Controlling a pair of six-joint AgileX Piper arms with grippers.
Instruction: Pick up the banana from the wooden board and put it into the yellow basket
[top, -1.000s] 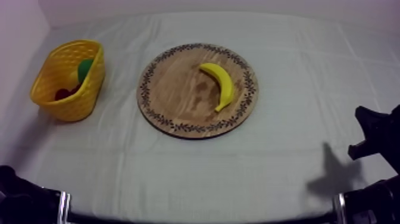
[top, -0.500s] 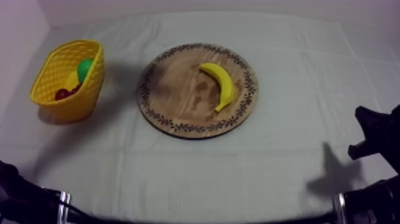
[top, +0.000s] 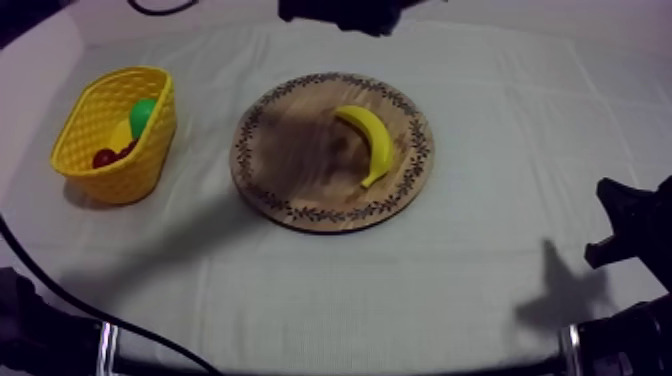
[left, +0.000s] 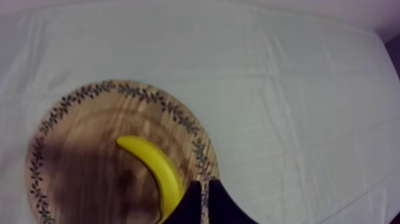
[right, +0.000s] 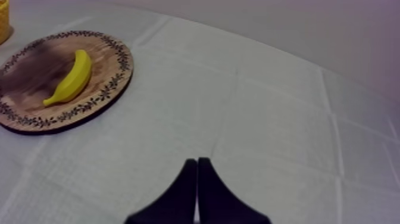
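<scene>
Nearest, at the right, the right gripper (right: 196, 162) hangs over bare cloth (right: 268, 119), its fingers pressed together on nothing. Farther in, the board (top: 290, 160) carries the banana (top: 373, 140) on its right half. The banana's long axis runs roughly near to far, thin tip toward the near rim, back bowed to the right. The basket (top: 115, 180) sits well to the left. The left gripper (left: 203, 186), closed and empty, hovers high up beyond the board's far rim.

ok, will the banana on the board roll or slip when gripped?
Probably rigid: the banana keeps a clean curve. Lying on its side on the wooden board, it likely won't roll, but may pivot. Smooth skin might slip.
</scene>
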